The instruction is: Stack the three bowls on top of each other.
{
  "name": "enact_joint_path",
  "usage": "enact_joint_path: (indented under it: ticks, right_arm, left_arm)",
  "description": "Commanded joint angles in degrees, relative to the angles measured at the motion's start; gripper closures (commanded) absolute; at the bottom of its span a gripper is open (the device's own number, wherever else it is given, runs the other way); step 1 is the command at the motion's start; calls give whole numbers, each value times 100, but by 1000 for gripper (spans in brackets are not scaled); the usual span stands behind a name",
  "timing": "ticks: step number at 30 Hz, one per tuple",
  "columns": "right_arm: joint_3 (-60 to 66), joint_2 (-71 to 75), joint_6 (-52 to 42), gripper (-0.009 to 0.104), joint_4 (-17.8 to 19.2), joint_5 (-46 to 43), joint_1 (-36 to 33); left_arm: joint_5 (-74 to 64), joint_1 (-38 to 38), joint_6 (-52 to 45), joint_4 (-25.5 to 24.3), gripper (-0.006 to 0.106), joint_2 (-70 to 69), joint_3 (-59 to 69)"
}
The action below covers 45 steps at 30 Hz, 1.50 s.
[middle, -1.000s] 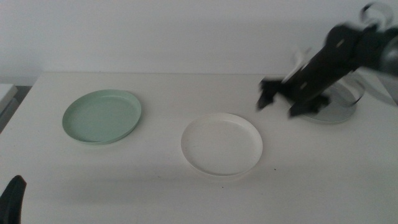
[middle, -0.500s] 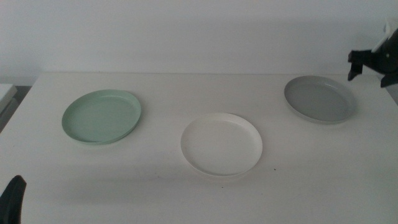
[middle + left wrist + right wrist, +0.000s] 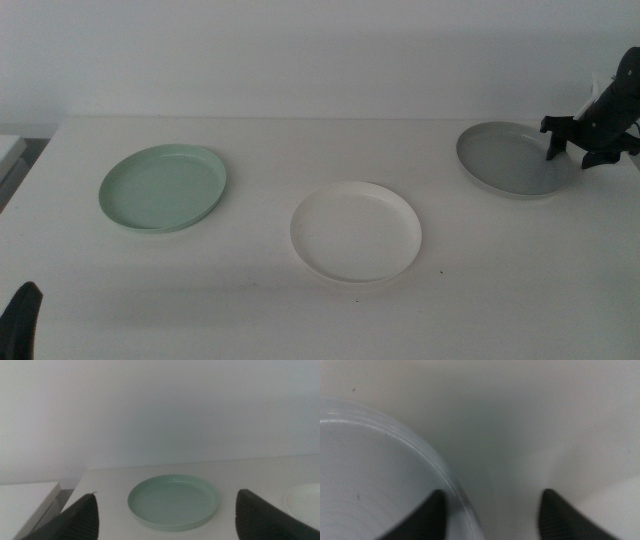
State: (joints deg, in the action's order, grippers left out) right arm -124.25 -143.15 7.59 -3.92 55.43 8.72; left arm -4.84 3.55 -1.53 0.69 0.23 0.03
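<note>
Three bowls lie apart on the white table (image 3: 250, 300): a mint green bowl (image 3: 163, 188) at the left, a white bowl (image 3: 356, 231) in the middle, a grey bowl (image 3: 510, 160) at the right. My right gripper (image 3: 571, 152) is open at the grey bowl's right rim. In the right wrist view the gripper (image 3: 492, 510) straddles the grey bowl's rim (image 3: 437, 467), one jaw inside and one outside. My left gripper (image 3: 20, 320) waits at the bottom left corner; its wrist view shows it open (image 3: 165, 520), facing the green bowl (image 3: 173, 501).
A pale wall stands behind the table's far edge. A lighter surface (image 3: 10, 150) adjoins the table at the far left. The white bowl's edge (image 3: 305, 501) shows in the left wrist view.
My right arm swung from above the table's middle back to the right, uncovering the grey bowl, then came down onto that bowl's right rim. The bowls and left arm stayed put.
</note>
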Motion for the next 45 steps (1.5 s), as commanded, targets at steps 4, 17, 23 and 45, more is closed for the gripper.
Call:
enact_joint_path:
  ticks: [4,17,23,45]
  right_arm:
    - [6,-164,79,77,-69,50,34]
    - [1092,1700,-335,98,-190,-492,-231]
    - [3589,3425,-351,98,-501,-2112,-1201]
    - [4676,3421,-310,98,-876,-2391,-2904]
  left_arm:
    - [81,22,8,13,7,-23,-3]
    - [81,22,8,13,7,-23,-3]
    - [81,22,8,13,7,-23,-3]
    - [81,22,7,13,7,-23,-3]
